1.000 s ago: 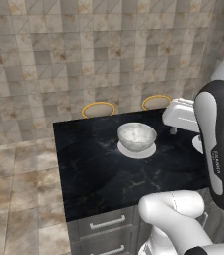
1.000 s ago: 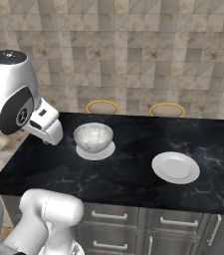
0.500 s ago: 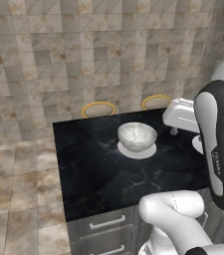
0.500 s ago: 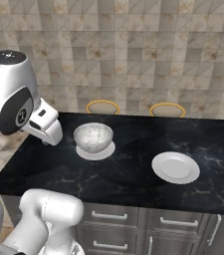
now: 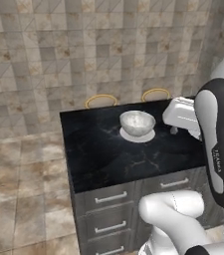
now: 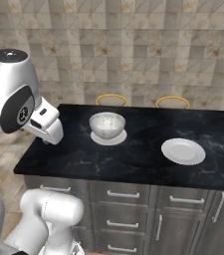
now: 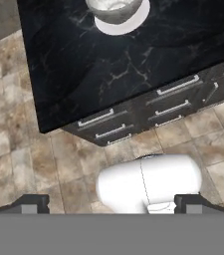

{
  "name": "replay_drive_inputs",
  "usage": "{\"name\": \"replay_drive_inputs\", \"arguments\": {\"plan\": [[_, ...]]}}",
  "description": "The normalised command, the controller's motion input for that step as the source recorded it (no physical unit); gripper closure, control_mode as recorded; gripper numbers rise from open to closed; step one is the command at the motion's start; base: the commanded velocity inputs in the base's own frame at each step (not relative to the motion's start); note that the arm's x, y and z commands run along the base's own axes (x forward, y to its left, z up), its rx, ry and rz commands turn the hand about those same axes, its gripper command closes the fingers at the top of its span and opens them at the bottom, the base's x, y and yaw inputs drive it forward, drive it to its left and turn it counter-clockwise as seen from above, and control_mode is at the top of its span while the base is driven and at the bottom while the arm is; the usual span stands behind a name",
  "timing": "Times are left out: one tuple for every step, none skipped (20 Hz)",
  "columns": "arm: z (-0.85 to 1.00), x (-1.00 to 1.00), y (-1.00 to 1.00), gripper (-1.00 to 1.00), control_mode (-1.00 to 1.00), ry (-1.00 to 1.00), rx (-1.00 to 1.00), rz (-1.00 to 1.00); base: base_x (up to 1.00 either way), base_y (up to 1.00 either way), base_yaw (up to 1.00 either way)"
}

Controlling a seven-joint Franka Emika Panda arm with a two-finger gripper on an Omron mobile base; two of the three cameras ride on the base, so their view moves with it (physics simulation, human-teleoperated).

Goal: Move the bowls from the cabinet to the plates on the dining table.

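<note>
Black marble dining table carries the marbled bowl on one plate; the other plate sits bare. Our gripper hangs spread and empty, so we should head back to the cabinet for the second bowl.

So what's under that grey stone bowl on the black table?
The marbled bowl sits on a small white plate, whose rim pokes out around it. The plate's middle is hidden under the bowl. The other plate has nothing on it.
</note>
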Motion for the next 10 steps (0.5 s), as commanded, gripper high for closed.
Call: {"name": "replay_drive_inputs", "arguments": {"plan": [[0.0,0.0,0.0,-1.0,1.0,0.0,0.0,0.0,-0.76,0.49,0.03],[0.0,0.0,0.0,-1.0,1.0,0.0,0.0,0.0,-0.69,0.51,0.05],[0.0,0.0,0.0,-1.0,1.0,0.0,0.0,0.0,-0.54,0.34,0.14],[0.0,0.0,0.0,-1.0,1.0,0.0,0.0,0.0,-0.54,0.29,0.18],[0.0,0.0,0.0,-1.0,1.0,0.0,0.0,0.0,-0.49,0.31,0.26],[0.0,0.0,0.0,-1.0,1.0,0.0,0.0,0.0,-0.31,0.49,0.36],[0.0,0.0,0.0,-1.0,1.0,0.0,0.0,0.0,-0.19,0.56,0.42],[0.0,0.0,0.0,-1.0,1.0,0.0,0.0,0.0,-0.12,0.53,0.5],[0.0,0.0,0.0,-1.0,1.0,0.0,0.0,0.0,0.0,0.61,0.55],[0.0,0.0,0.0,-1.0,1.0,0.0,0.0,0.0,0.0,0.69,0.59]]}}
